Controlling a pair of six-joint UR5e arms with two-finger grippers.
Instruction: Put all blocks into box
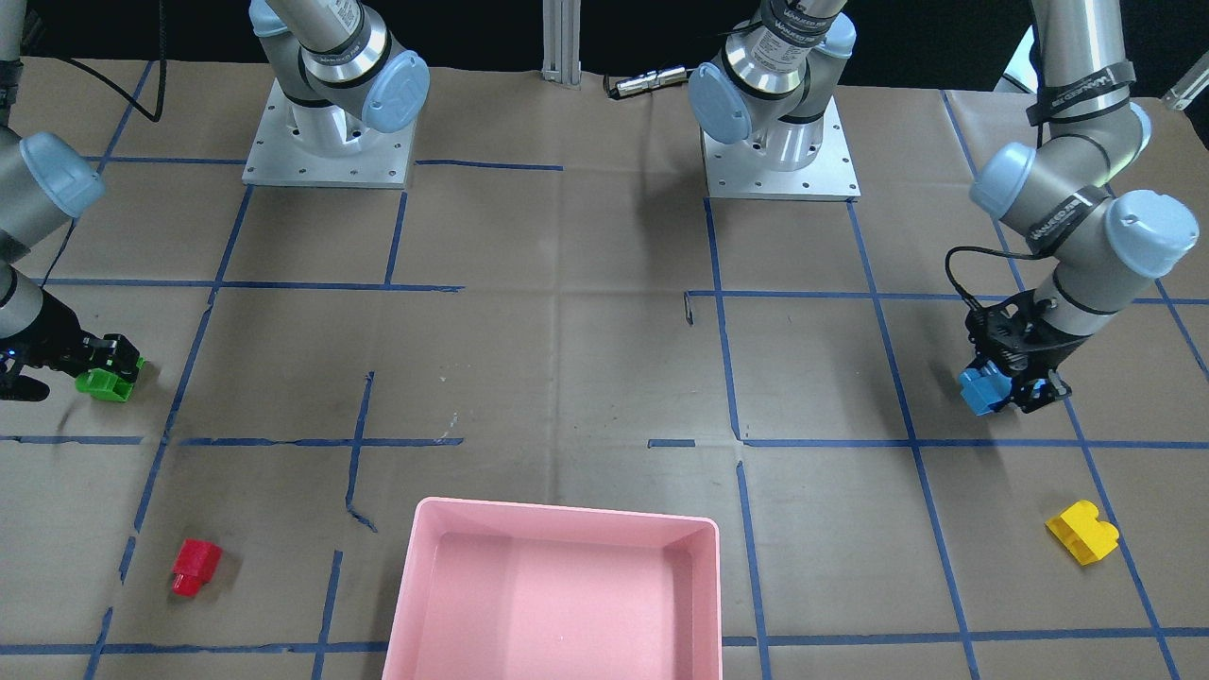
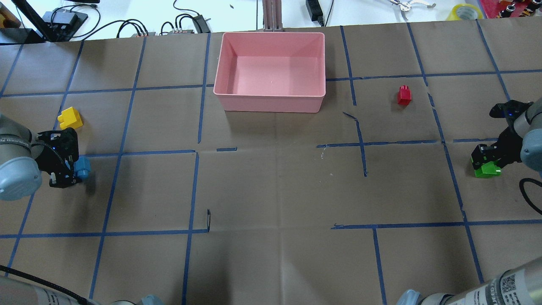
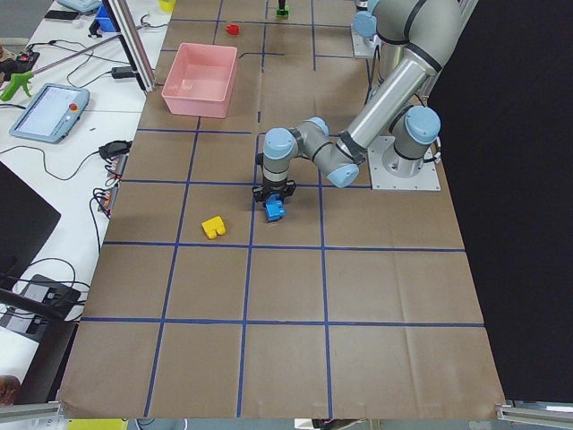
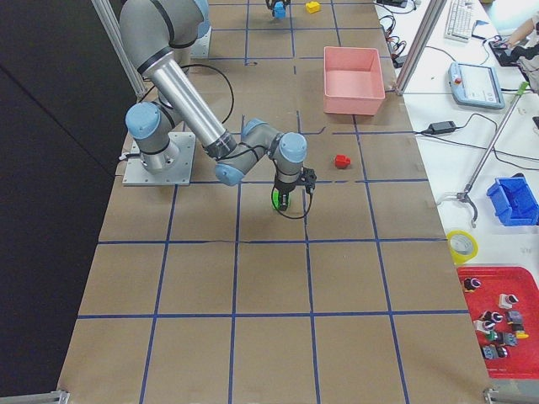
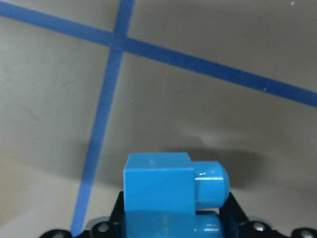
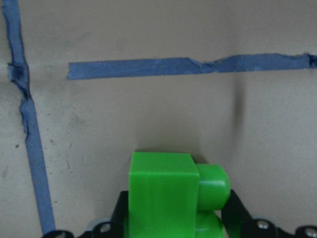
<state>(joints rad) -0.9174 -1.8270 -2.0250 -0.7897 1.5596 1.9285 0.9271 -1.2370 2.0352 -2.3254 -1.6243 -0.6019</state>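
Note:
My left gripper (image 2: 73, 171) is shut on the blue block (image 2: 83, 168), low over the table at the far left; the block shows low in the left wrist view (image 5: 158, 191). My right gripper (image 2: 486, 164) is shut on the green block (image 2: 487, 170), low over the table at the far right; it shows in the right wrist view (image 6: 163, 196). The yellow block (image 2: 70, 118) lies just beyond my left gripper. The red block (image 2: 404, 95) lies right of the pink box (image 2: 271, 104), which stands empty at the table's far middle.
Brown paper with a blue tape grid covers the table. Both arm bases (image 1: 329, 142) (image 1: 779, 142) stand at the robot's side. Cables and tools lie beyond the far edge behind the box.

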